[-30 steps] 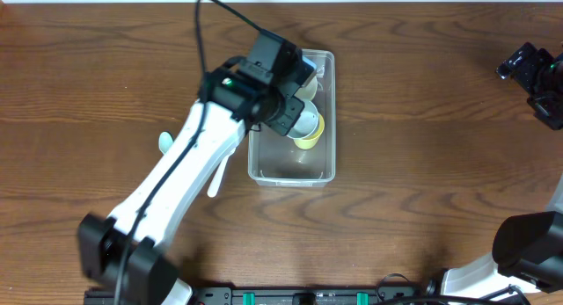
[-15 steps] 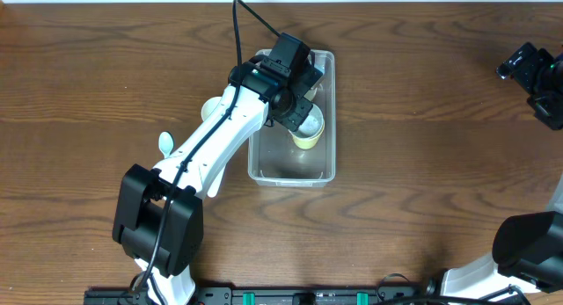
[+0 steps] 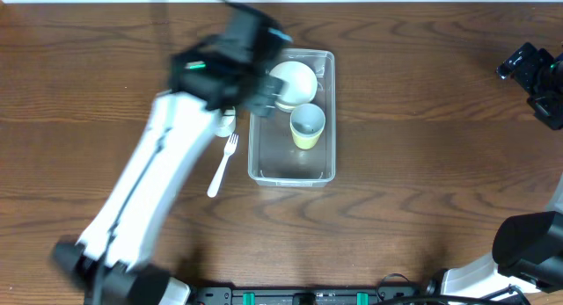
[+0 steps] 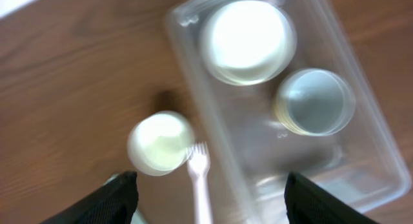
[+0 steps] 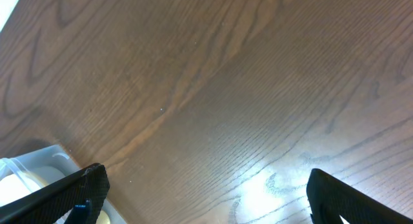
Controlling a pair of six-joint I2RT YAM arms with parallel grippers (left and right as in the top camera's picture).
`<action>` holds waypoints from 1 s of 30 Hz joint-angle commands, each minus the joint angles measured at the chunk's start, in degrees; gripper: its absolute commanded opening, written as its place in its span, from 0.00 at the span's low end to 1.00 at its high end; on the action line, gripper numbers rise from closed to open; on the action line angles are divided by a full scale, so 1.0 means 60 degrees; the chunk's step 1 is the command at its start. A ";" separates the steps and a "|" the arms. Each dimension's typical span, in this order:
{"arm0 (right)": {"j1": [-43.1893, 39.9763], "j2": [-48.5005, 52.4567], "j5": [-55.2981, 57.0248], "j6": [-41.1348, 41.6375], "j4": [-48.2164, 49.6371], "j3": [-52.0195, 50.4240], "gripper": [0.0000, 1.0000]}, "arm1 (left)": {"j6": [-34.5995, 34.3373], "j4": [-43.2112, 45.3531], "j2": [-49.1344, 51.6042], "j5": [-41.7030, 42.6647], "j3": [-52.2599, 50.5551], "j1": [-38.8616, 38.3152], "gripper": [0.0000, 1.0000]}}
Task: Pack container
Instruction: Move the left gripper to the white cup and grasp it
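The container [image 3: 292, 169] sits midway on the tabletop [image 3: 422, 164], 1 bowl [image 3: 293, 83] at its far end and 1 cup [image 3: 307, 127] at its middle, its near end bare. The left end effector [image 4: 210, 185], blurred, hovers beside its left rim, fingers wide apart, empty, over a fork [image 3: 223, 164]. The right end effector [image 5: 206, 192], likewise spread and empty, is well apart near the right edge.

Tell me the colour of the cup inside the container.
Pale yellow cup, whitish inside; overhead view shows it best.

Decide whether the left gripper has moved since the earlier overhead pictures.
Yes. The left gripper has shifted left, from over the container to its left rim.
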 commanded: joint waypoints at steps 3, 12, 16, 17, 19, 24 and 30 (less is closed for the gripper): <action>-0.0051 0.0036 0.0000 -0.0055 -0.0011 -0.0022 0.99 | -0.0561 -0.0382 0.0142 0.0175 -0.0674 0.2029 0.74; -0.0051 0.0036 0.0000 -0.0058 -0.0011 -0.0022 0.99 | -0.1348 0.1351 0.1938 0.1129 -0.2422 0.3530 0.72; -0.0051 0.0036 0.0000 -0.0055 -0.0011 -0.0022 0.99 | -0.1344 0.1741 0.2667 0.1129 -0.2422 0.3526 0.72; -0.0051 0.0036 0.0000 -0.0058 -0.0011 -0.0022 0.99 | -0.1344 0.1796 0.2816 0.1129 -0.2422 0.3526 0.72; -0.0051 0.0036 0.0000 -0.0058 -0.0011 -0.0022 0.99 | -0.1344 0.1876 0.3104 0.1129 -0.2422 0.3526 0.71; -0.0051 0.0036 0.0000 -0.0058 -0.0011 -0.0022 0.99 | -0.1348 0.1949 0.3563 0.1173 -0.2422 0.3526 0.34; -0.0051 0.0036 0.0000 -0.0058 -0.0011 -0.0022 0.99 | -0.0954 0.2087 0.3442 0.1311 -0.2397 0.3515 0.06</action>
